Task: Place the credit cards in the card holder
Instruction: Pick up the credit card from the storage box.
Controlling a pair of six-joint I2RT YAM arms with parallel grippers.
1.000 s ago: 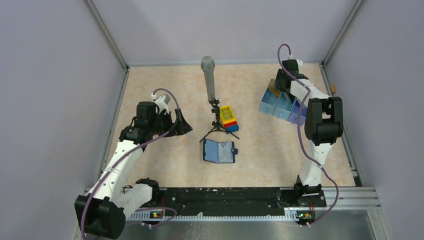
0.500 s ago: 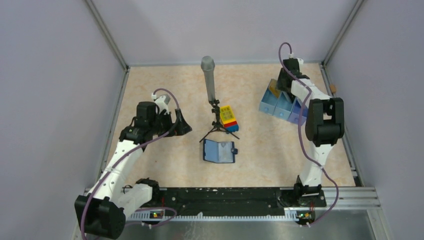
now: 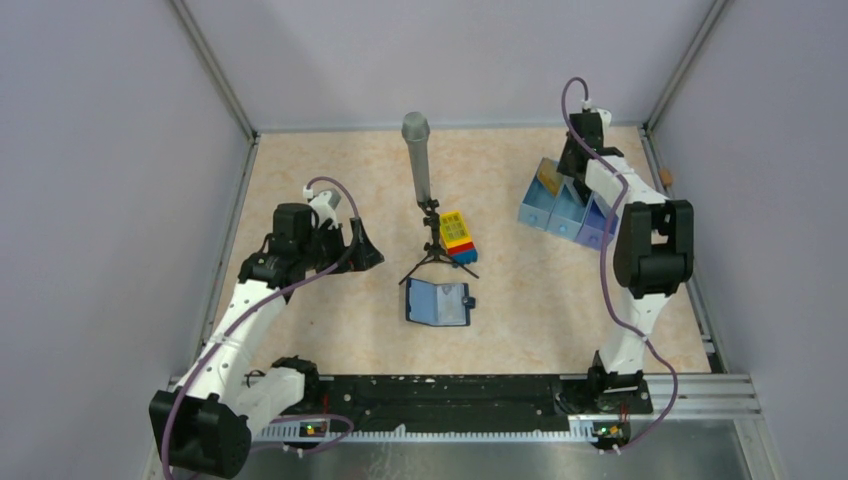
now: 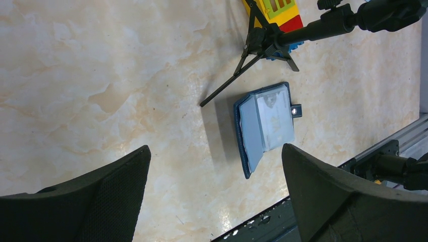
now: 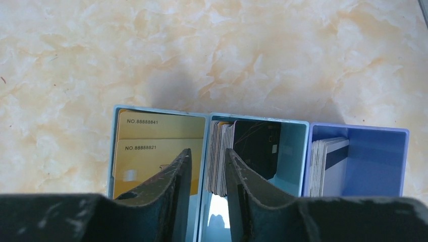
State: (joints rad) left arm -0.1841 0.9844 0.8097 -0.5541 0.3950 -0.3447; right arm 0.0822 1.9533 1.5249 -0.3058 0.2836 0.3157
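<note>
**Ann:** Where is everything?

**Ben:** The left gripper (image 4: 216, 149) hangs wide open over the pale marbled worktop (image 4: 101, 75); the small navy-blue folding card holder (image 4: 267, 126) lies open in the middle; the thin plastic credit cards (image 5: 156, 141) stand in the pale blue three-part tray (image 5: 161, 108), far right.

**Ann:** And the right gripper (image 5: 207, 152)?

**Ben:** Its jaws sit close together across a tray wall; I cannot tell if it holds a card; I think it should move off the wall, pinch one card, then lift straight up.

Right gripper (image 5: 207, 154) masks lower halves of credit cards (image 5: 161, 133) in tray (image 5: 294, 151); whether any card pinched, can't tell. Toy brick (image 4: 282, 15) clipped by top edge.
</note>
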